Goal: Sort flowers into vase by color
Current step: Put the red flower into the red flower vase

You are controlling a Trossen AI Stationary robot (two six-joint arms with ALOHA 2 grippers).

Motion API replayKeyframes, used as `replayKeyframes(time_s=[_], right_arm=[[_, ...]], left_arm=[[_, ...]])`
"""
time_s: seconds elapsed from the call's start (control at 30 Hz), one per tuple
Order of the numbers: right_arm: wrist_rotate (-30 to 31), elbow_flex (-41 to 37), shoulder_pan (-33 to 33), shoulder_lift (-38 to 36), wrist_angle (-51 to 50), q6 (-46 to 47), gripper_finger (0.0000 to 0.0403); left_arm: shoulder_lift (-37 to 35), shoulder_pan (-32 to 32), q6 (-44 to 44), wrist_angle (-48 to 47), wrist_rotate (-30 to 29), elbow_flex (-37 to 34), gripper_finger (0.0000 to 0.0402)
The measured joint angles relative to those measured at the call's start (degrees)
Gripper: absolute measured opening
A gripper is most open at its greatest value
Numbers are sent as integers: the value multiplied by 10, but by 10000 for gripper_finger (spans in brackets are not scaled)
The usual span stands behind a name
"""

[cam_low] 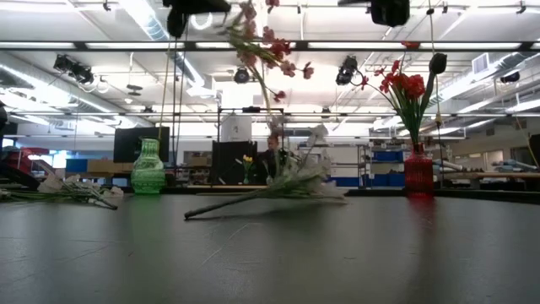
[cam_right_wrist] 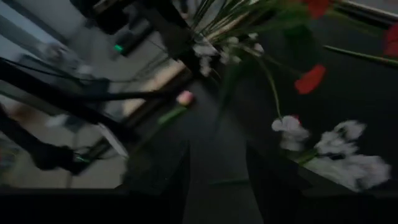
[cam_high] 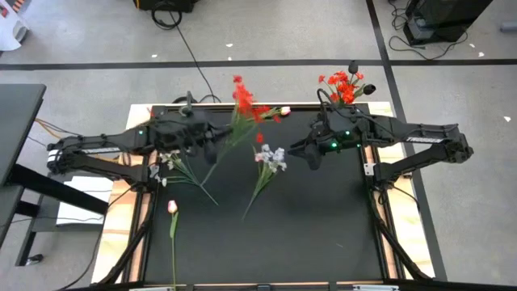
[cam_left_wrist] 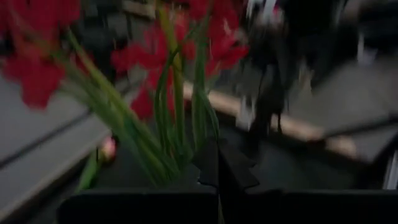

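On the black table [cam_high: 307,234], the left gripper [cam_high: 212,146] is closed on a red bunch [cam_high: 245,103], held up at far centre. I judge it must travel right to the red vase [cam_low: 418,175]; the right gripper [cam_high: 313,155] waits open, empty.

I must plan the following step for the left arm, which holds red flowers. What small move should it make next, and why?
Probably carry them right, toward the red vase. The left gripper is shut on the red flower bunch, lifted off the table, and that vase already holds red blooms. The right gripper, open, waits in between, so pass with care.
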Motion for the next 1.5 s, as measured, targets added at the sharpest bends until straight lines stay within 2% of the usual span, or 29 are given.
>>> replayKeyframes(time_s=[0.27, 0.4, 0.6, 0.87, 0.93, 1.07, 1.13, 1.33, 1.5], right_arm=[[26, 0, 33, 13, 92, 34, 176], [34, 0, 49, 27, 102, 43, 191], [63, 0, 54, 64, 182, 22, 216], [57, 0, 32, 119, 265, -17, 250], [33, 0, 26, 135, 294, -8, 262], [-81, 0, 14, 171, 387, 31, 291], [-113, 0, 10, 187, 427, 49, 305], [-133, 0, -3, 213, 476, 80, 316], [-140, 0, -8, 217, 474, 89, 279]], left_arm=[[-24, 21, 26, 164, 0, 1, 0], [-25, 21, 25, 258, 34, 1, 0], [-16, 19, 21, 263, 72, 1, 0], [21, 12, -7, 276, 182, 1, 0], [26, 4, -5, 278, 184, 1, 0], [37, -8, 4, 283, 185, 1, 0], [38, -13, 8, 280, 185, 0, 0], [49, -27, 10, 276, 190, 0, 0], [63, -42, 10, 262, 192, 0, 0]])
